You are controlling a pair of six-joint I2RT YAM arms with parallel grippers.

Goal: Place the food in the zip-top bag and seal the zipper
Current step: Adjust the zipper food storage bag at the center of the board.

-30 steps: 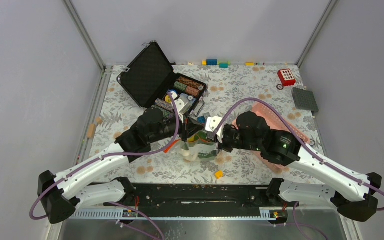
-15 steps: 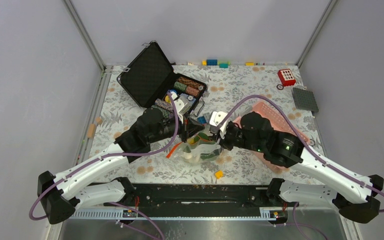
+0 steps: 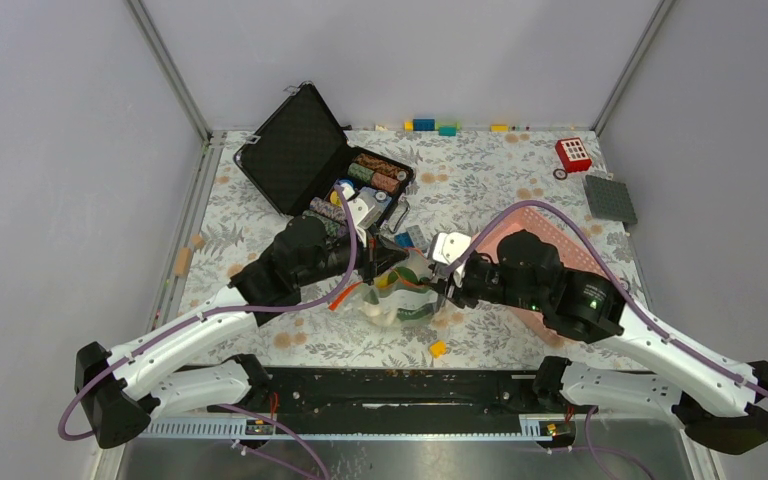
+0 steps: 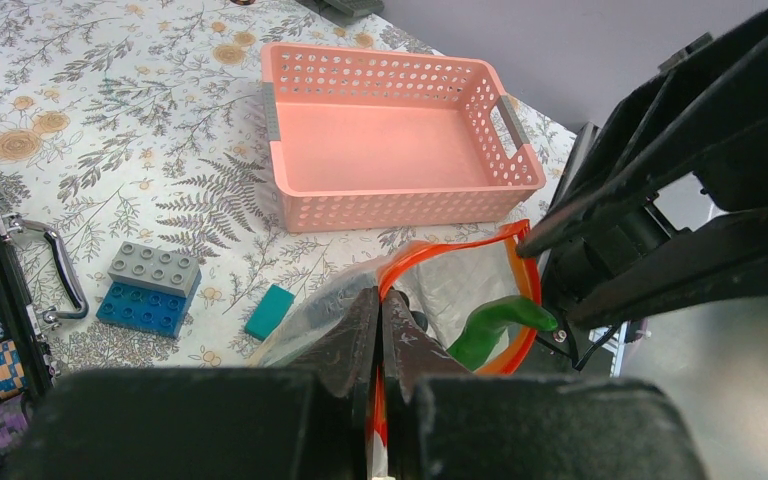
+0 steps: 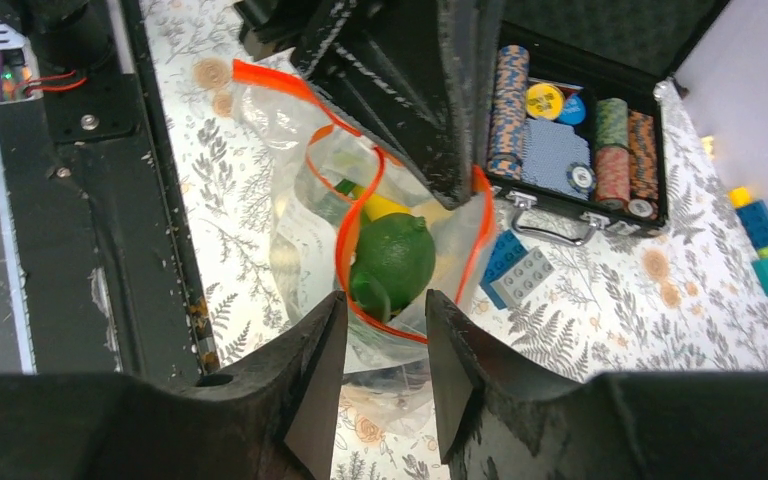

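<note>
The clear zip-top bag [image 3: 405, 302] hangs mid-table with its mouth open. My left gripper [image 4: 380, 305] is shut on the bag's orange-red zipper [image 4: 457, 256] and holds that rim up. Inside lie food pieces: a round green lime [image 5: 396, 256], a yellow piece [image 5: 378, 205] and a long green pod [image 4: 501, 322] at the mouth. My right gripper [image 5: 385, 300] stands open just over the near rim, nothing between its fingers. From above, the left gripper [image 3: 385, 263] and the right gripper [image 3: 443, 289] flank the bag.
A pink basket [image 4: 390, 150] sits right of the bag, under the right arm. An open black case of poker chips [image 5: 580, 130] lies behind. Blue and grey bricks [image 4: 150, 285] and a teal brick [image 4: 269, 311] lie near the bag. A small yellow piece [image 3: 437, 348] rests near the front edge.
My right gripper has opened and drawn back to the right from the bag's mouth. The left gripper has kept its hold on the zipper rim.
</note>
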